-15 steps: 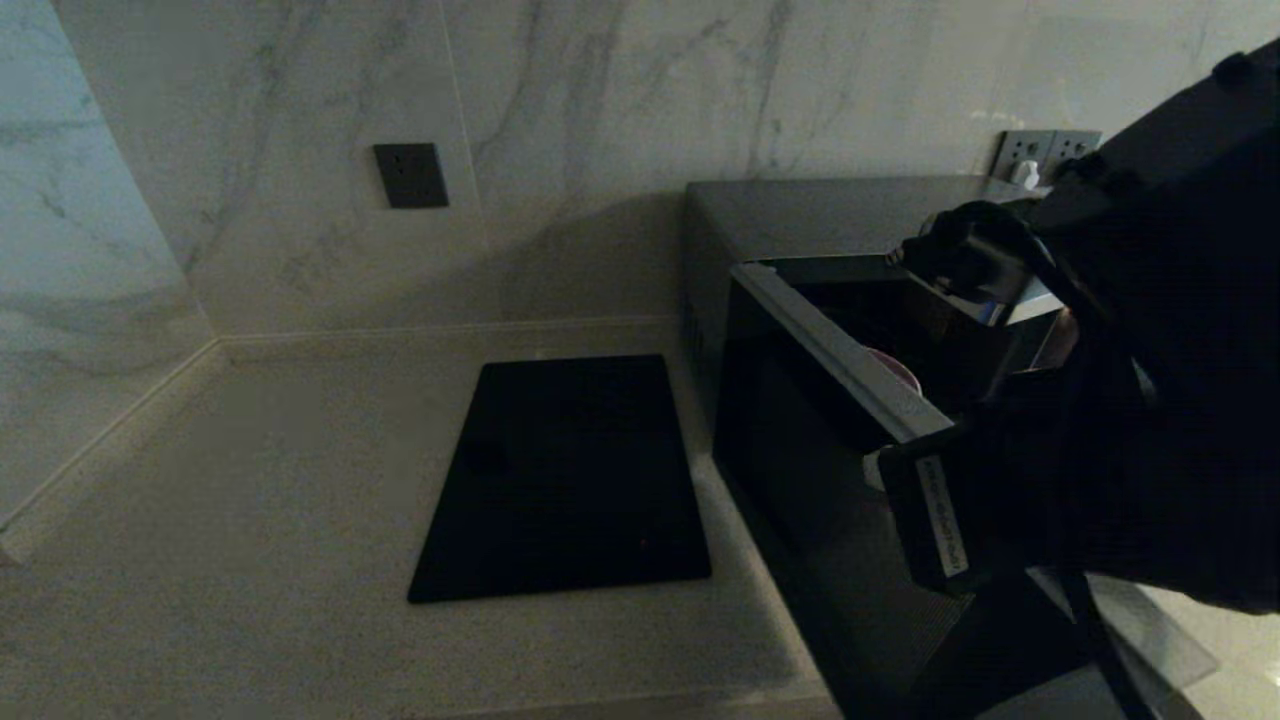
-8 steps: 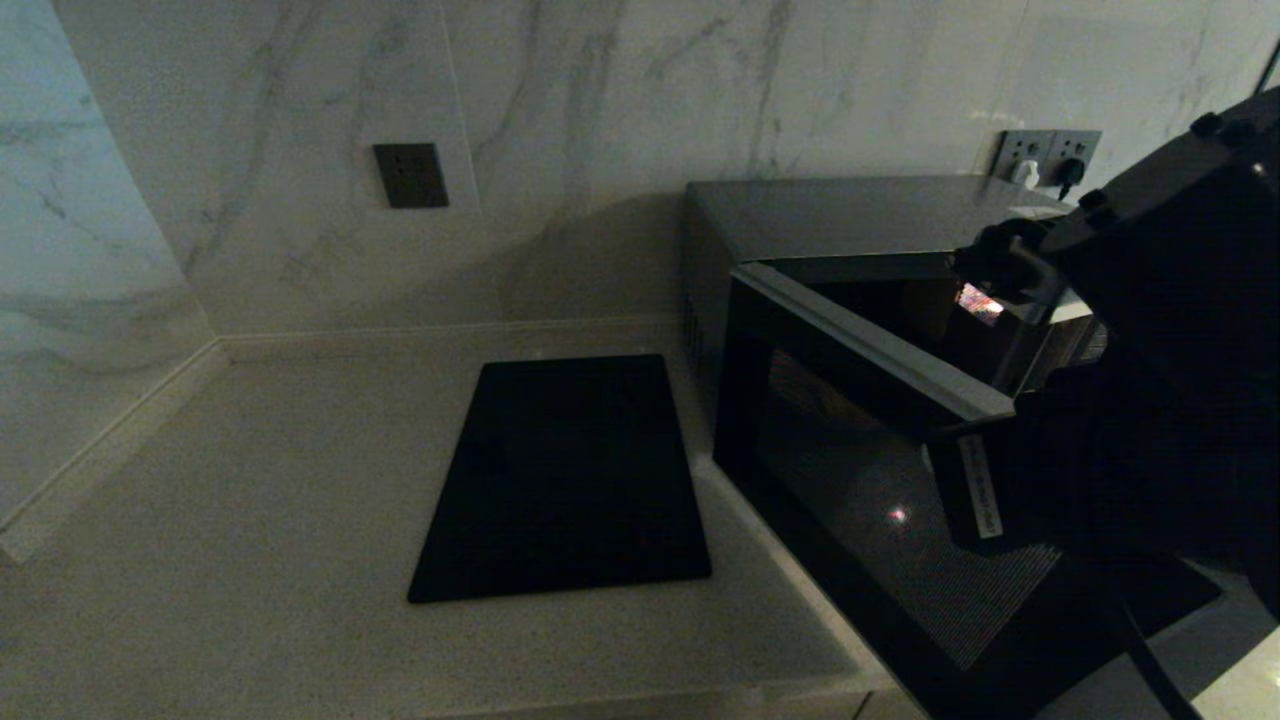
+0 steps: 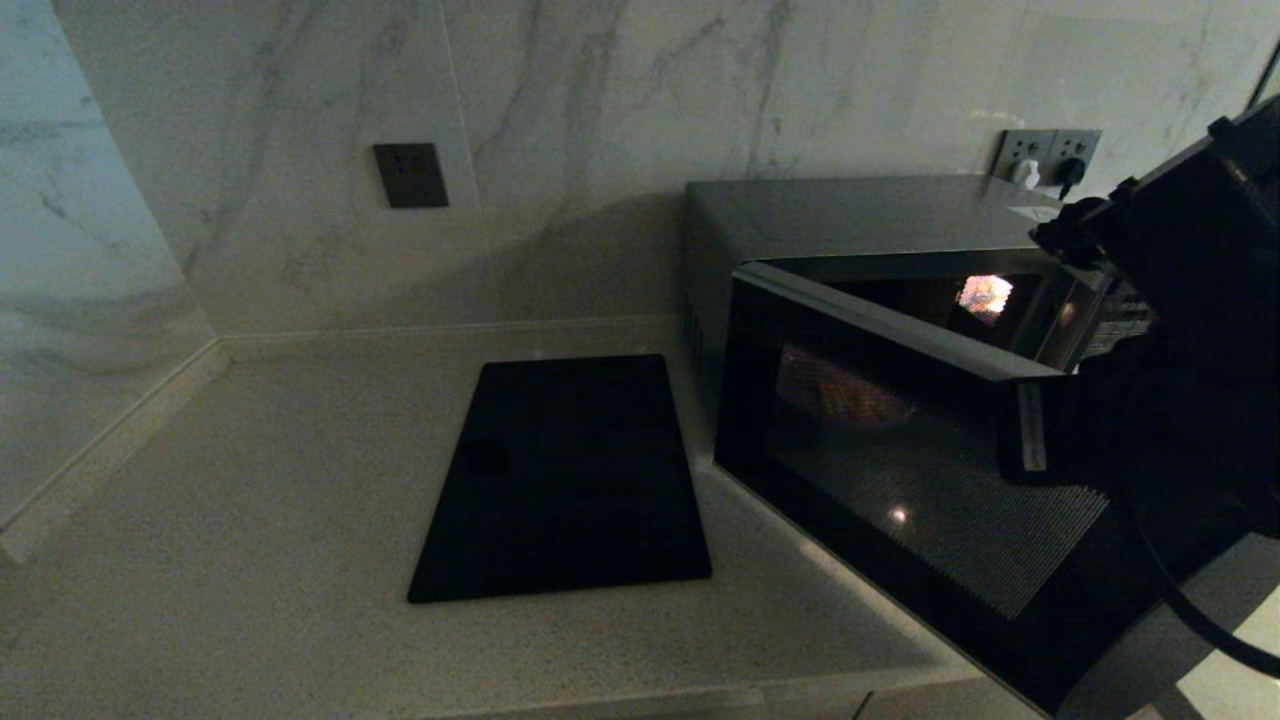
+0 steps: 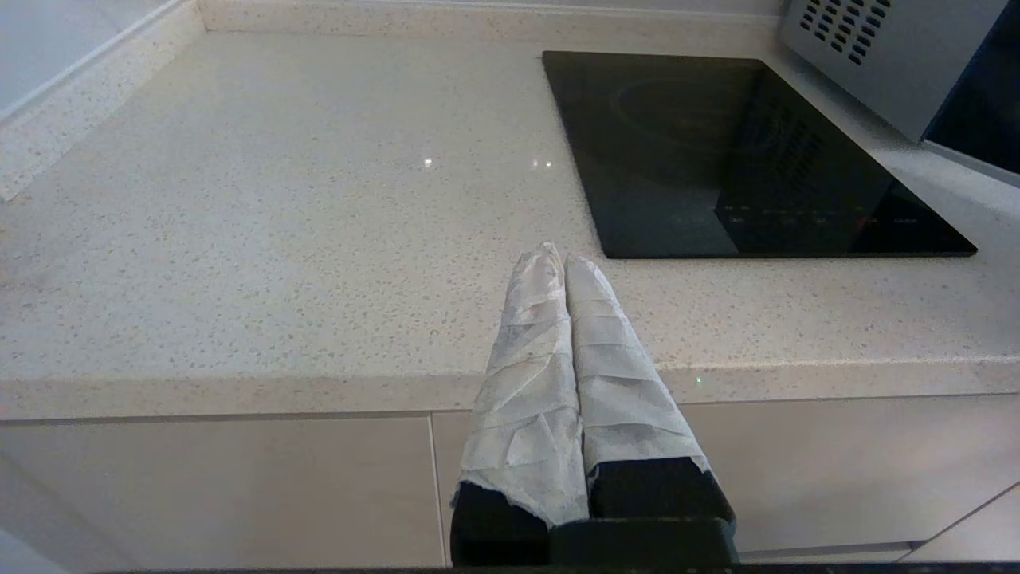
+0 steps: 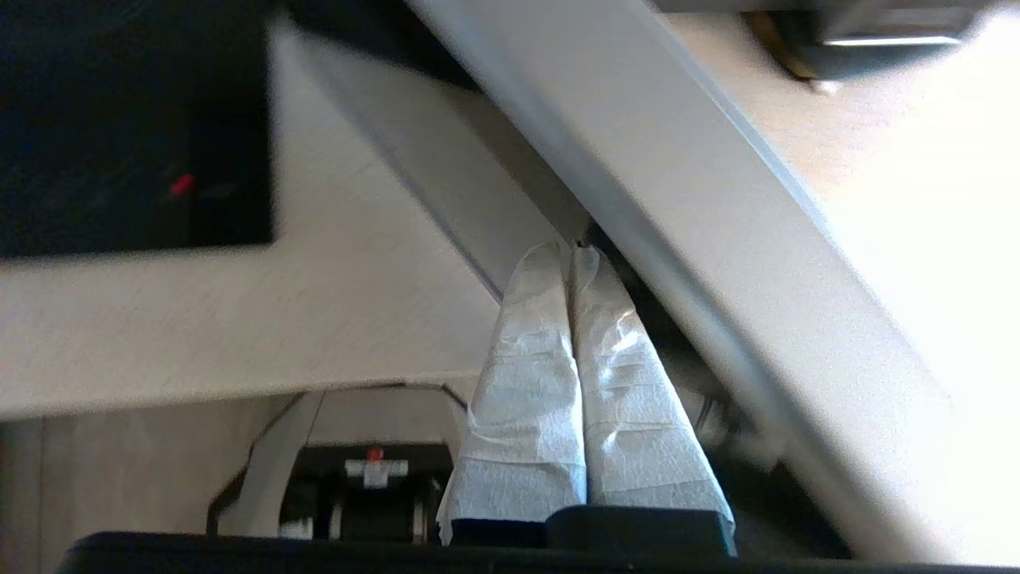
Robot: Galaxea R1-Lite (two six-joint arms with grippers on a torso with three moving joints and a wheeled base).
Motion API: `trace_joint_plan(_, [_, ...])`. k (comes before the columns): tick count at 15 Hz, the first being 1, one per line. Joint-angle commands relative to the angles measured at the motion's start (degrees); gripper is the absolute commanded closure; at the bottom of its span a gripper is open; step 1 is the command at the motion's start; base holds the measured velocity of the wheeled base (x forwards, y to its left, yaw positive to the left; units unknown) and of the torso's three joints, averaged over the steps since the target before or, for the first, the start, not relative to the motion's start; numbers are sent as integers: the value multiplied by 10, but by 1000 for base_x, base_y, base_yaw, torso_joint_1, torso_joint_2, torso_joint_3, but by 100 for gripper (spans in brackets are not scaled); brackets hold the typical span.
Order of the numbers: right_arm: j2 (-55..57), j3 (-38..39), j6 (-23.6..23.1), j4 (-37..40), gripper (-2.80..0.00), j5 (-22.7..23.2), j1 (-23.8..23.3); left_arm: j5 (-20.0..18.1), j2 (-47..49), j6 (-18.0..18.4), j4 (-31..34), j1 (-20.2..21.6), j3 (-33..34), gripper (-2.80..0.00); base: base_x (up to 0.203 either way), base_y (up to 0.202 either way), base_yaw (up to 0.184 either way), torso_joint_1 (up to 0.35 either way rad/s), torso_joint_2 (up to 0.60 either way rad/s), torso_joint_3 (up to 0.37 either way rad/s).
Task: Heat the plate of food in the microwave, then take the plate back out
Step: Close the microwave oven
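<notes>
The dark grey microwave [image 3: 850,215] stands at the back right of the counter, its glass door [image 3: 900,480] partly open and its inside lit. Through the glass the plate of food [image 3: 840,395] shows dimly as an orange-tan glow inside the cavity. My right arm [image 3: 1160,430] is at the door's free edge. In the right wrist view my right gripper [image 5: 570,253] is shut, holding nothing, its taped fingertips against the door's pale edge [image 5: 717,207]. My left gripper [image 4: 558,257] is shut and holds nothing, hovering over the counter's front edge, far from the microwave [image 4: 884,48].
A flat black slab [image 3: 565,475] lies on the pale speckled counter [image 3: 250,480] left of the microwave, also seen in the left wrist view [image 4: 733,151]. Marble walls close the back and left. Wall sockets [image 3: 1045,155] sit behind the microwave.
The microwave door has swung toward shut, and my right arm has moved right and back with its free edge. The plate now shows only through the glass.
</notes>
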Motion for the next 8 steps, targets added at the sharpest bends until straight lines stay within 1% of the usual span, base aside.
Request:
trace_joint_plan(1, [-9,-1,0,2,0,-1,-28,0,0,-1,0,0,0,0,0,0,0,0,0,0])
trace_joint_plan(6, [-15,-7,0,2,0,2,-82,0,0,-1,0,0,0,0,0,0,0,0,0,0])
trace_joint_plan(8, [-15,-17,0,1,0,3,-111,0,0,-1,0,0,0,0,0,0,0,0,0,0])
